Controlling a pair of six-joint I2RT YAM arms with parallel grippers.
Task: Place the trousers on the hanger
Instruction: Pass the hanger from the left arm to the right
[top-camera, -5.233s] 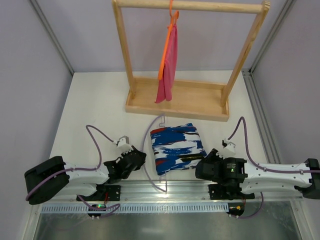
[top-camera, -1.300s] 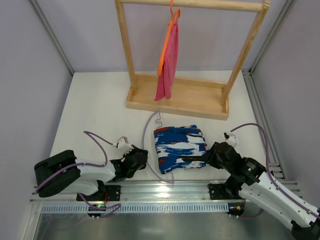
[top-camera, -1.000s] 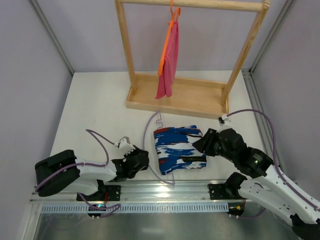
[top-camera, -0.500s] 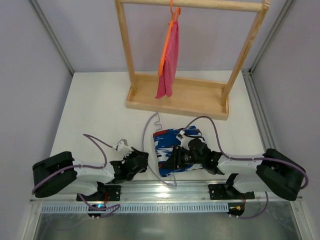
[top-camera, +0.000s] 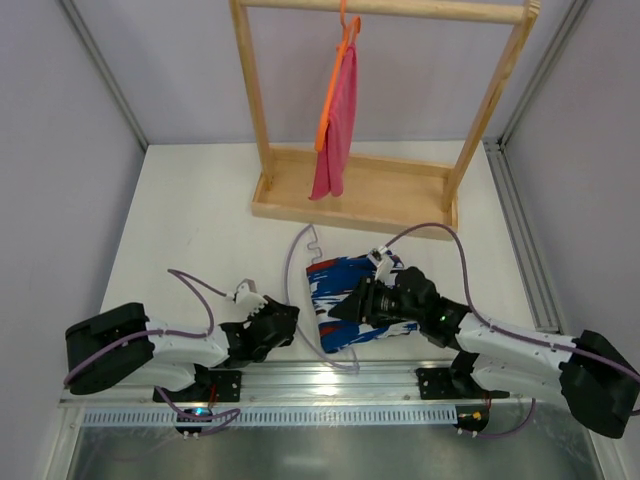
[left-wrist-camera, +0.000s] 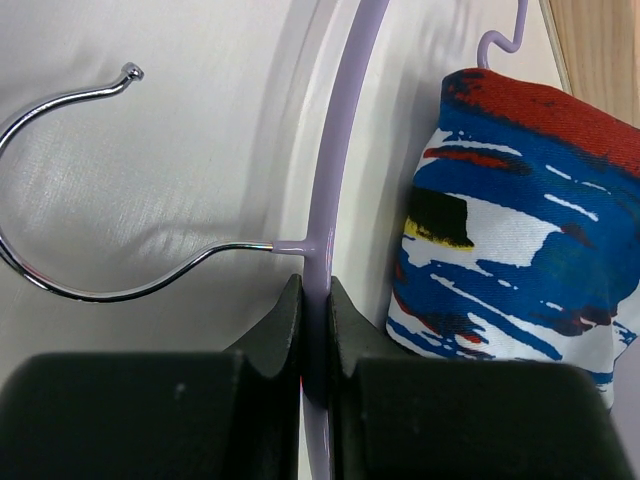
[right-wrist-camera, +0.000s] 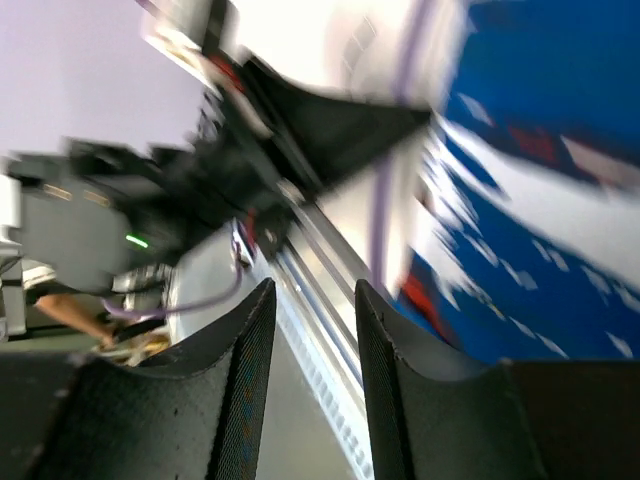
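Left wrist alone shows left tool (left-wrist-camera: 315, 300) pinching hanger (left-wrist-camera: 336, 150); right tool (right-wrist-camera: 312, 298) parted, empty, above trousers (left-wrist-camera: 520, 200).

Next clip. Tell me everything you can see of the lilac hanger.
The hanger is thin, pale lilac, plastic by its look, with a silver metal hook joined at mid-bar. Its far end bends into a small notch. It lies flat on the white table. The left hand is shut on its bar beside the hook joint. The folded trousers lie on it, covering its straight lower bar.
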